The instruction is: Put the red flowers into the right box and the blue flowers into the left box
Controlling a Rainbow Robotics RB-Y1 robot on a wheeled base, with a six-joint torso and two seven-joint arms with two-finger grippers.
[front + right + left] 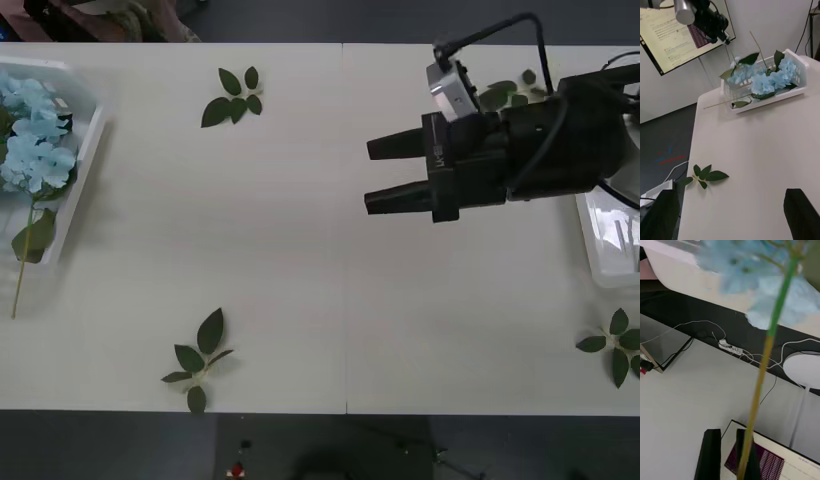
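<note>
At the table's [300, 220] left edge sits the left box [88, 150], a white slatted basket cut off by the picture's side. The blue flowers [35, 140] are heaped in it, pale clusters with big leaves; one thin stem [20, 280] runs out over the box's near end and lies on the table close to the left edge. In the right wrist view the same box [797, 71] stands at the far end of the table, with the blue flowers [763, 80] inside and stems poking over its rim.

The left gripper [728, 453] has its black fingers [711, 453] clenched near together, and the green stem [763, 367] of a blurred blue flower [752, 281] runs up from between them.

Three loose leaf sprigs lie apart on the wide bare middle: one [232, 97] near the far edge, one [198, 358] near the front edge, one [615, 345] at the front right, partly cut off.

The right gripper [385, 175] hovers over the table's right half, fingers released and spread, pointing left. Its dark wrist hides part of another sprig [505, 92] and of the right box [610, 240], which is cut off at the right edge; its contents cannot be made out.
</note>
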